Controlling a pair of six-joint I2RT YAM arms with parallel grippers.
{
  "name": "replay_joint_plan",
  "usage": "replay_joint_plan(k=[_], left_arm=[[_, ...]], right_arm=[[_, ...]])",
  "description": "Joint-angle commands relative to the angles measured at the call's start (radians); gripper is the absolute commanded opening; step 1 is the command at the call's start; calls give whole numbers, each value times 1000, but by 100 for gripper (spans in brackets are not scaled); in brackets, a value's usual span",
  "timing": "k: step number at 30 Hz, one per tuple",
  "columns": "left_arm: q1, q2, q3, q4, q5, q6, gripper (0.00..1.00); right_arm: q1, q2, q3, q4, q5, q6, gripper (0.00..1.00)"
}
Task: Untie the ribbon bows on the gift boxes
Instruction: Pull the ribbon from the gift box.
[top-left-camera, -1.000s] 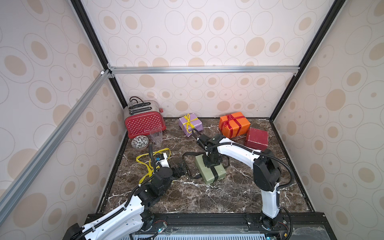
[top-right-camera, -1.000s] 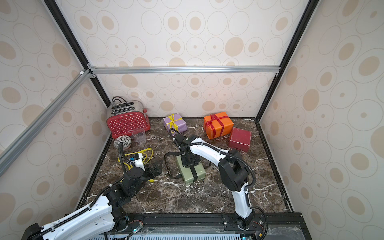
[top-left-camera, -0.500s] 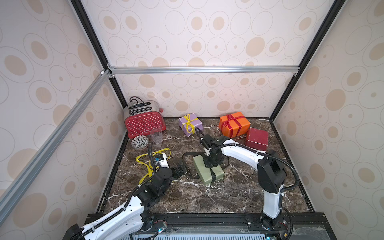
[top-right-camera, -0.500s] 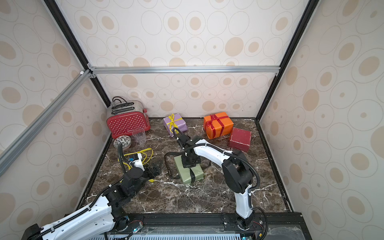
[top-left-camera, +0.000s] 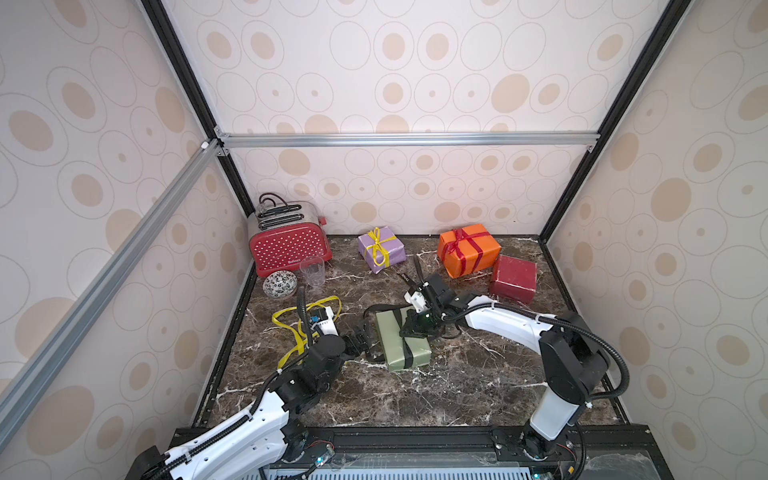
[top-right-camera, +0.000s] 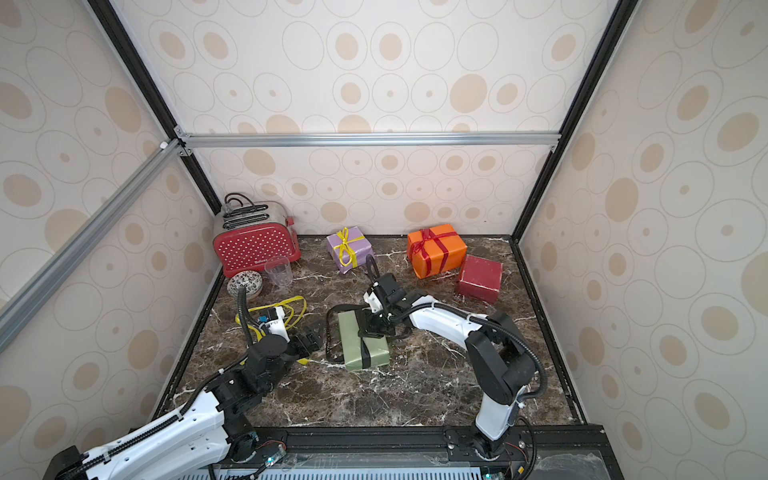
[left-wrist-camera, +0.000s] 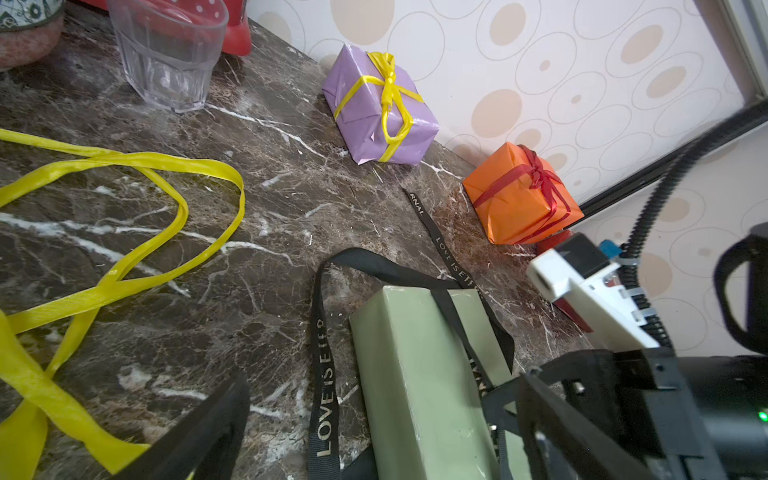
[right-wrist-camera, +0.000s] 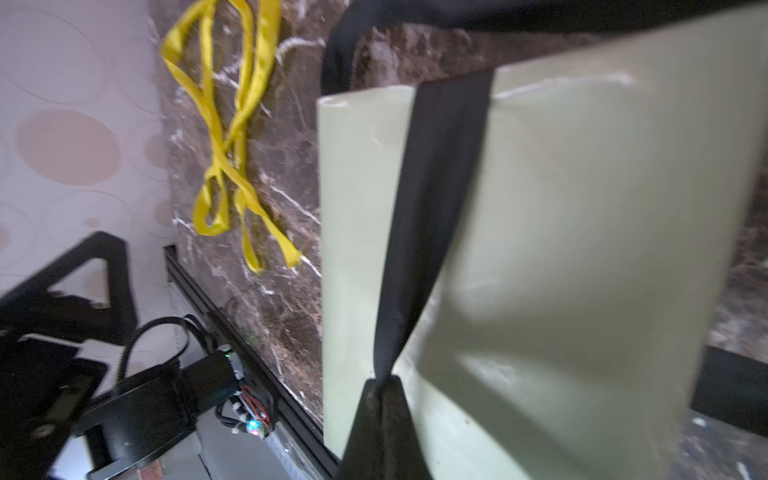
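Pinching black ribbon (right-wrist-camera: 436, 187), right claw (right-wrist-camera: 380, 386); loose yellow ribbon (right-wrist-camera: 222, 162), glass (top-left-camera: 312, 271), toaster (top-left-camera: 291, 249) nearby.

The olive box (top-left-camera: 392, 340) carries a black ribbon (left-wrist-camera: 325, 386) with pale lettering, the lilac box (top-left-camera: 395, 254) a yellow bow (top-left-camera: 376, 242), the orange box (top-left-camera: 492, 248) a red bow (top-left-camera: 457, 241).

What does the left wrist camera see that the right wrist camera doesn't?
Only the left wrist view: the lilac box with its yellow bow, the orange box with its red bow, and a clear glass. Only the right wrist view: the spot where the right gripper pinches the black ribbon, plus the left arm. Both: the green box, that black ribbon, and the loose yellow ribbon on the marble table.
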Motion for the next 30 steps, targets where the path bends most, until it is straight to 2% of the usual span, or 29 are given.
replay_joint_plan(k=[1, 14, 22, 30], left_arm=[[-3, 6, 5, 19, -7, -13, 99], [-3, 49, 15, 40, 25, -5, 99], [-3, 74, 22, 56, 46, 6, 99], [-2, 89, 31, 71, 69, 24, 99]], right_arm=[[-26, -98, -41, 210, -63, 90, 0], [-50, -306, -4, 293, -25, 107, 0], [-69, -378, 187, 242, 19, 52, 0], [-84, -330, 435, 179, 7, 17, 0]])
